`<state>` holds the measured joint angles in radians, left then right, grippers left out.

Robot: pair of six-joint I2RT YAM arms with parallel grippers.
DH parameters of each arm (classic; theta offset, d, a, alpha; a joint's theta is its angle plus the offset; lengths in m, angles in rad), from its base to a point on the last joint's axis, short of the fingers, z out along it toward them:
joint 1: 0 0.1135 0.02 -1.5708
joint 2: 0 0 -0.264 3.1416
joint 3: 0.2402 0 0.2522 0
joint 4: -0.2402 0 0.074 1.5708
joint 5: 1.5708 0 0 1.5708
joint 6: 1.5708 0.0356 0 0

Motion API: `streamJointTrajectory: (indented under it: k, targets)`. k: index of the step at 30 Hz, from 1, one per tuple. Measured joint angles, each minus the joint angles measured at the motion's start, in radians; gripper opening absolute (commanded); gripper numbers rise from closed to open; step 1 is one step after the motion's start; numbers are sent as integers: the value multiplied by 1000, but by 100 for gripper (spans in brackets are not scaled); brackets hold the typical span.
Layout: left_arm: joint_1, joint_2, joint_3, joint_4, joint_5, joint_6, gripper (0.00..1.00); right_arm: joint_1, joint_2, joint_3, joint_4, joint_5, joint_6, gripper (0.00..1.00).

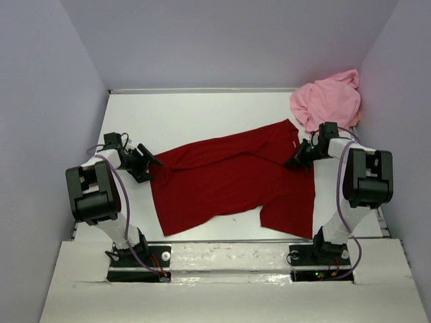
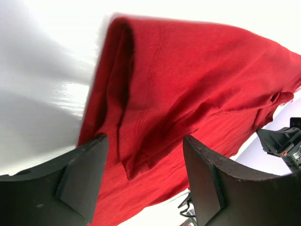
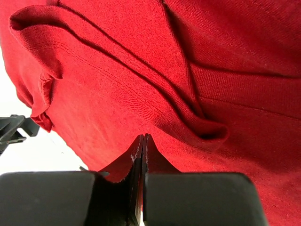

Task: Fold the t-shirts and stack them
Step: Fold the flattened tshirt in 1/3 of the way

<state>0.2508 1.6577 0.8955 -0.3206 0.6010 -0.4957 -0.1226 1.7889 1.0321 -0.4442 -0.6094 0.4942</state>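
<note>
**Left end effector** (image 1: 152,165): at the left side of the white surface (image 1: 202,114), low over the left edge of the dark red t-shirt (image 1: 229,178). Fingers (image 2: 80,179) stand well apart, a folded lip of red cloth showing between them; nothing gripped.

**Dark red t-shirt:** spread across the middle of the surface, lying mostly flat with creases. It runs from the left end effector up to a far right corner. One part reaches toward the near right edge.

**Right end effector** (image 1: 297,161): at the shirt's right edge, near the collar end. Fingers (image 3: 124,162) pressed together, tips against red cloth beside a raised fold. Whether any cloth is pinched between them cannot be told.

**Light pink t-shirt** (image 1: 328,101): crumpled in a heap in the far right corner, just beyond the red shirt's corner.
</note>
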Motion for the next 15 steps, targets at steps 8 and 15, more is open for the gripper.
streamJointTrajectory:
  k: [8,15]
  targets:
    - [0,0,-35,87,0,-40,75,0,0,0,3,0,0,0]
    - [0,0,-39,138,-1,-60,75,0,0,0,3,0,0,0]
